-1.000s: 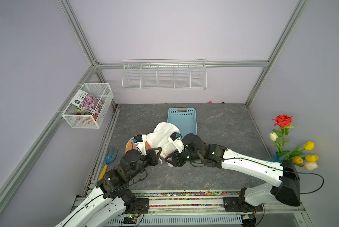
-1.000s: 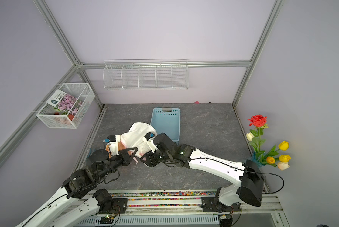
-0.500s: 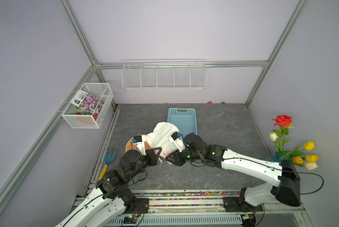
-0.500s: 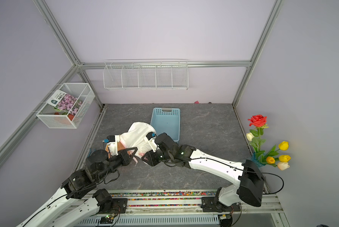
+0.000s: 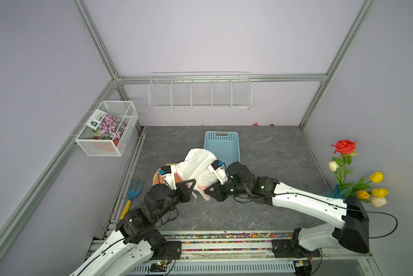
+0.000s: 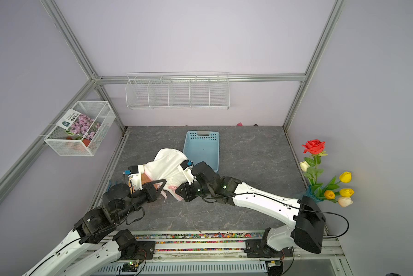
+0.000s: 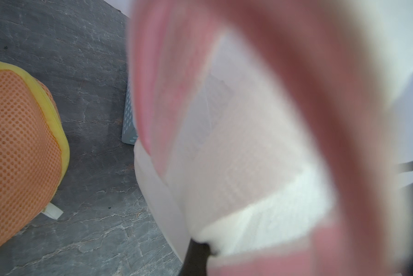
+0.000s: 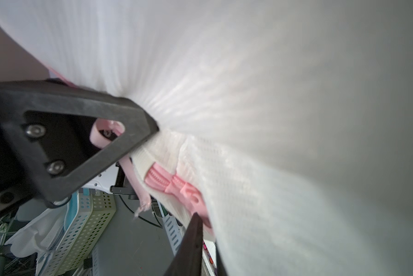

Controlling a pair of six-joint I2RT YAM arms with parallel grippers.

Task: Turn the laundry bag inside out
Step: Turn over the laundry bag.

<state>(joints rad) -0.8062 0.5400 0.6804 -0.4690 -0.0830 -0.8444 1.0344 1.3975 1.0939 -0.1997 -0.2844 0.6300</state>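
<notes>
Top view, flower packet (image 5: 107, 124) in wire basket (image 5: 94, 148), laundry bag (image 5: 198, 165) held

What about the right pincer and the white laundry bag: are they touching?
Touching. In the right wrist view, a black finger of the right pincer presses into the laundry bag, whose mesh puckers around its tip, beside the pink zipper.
</notes>
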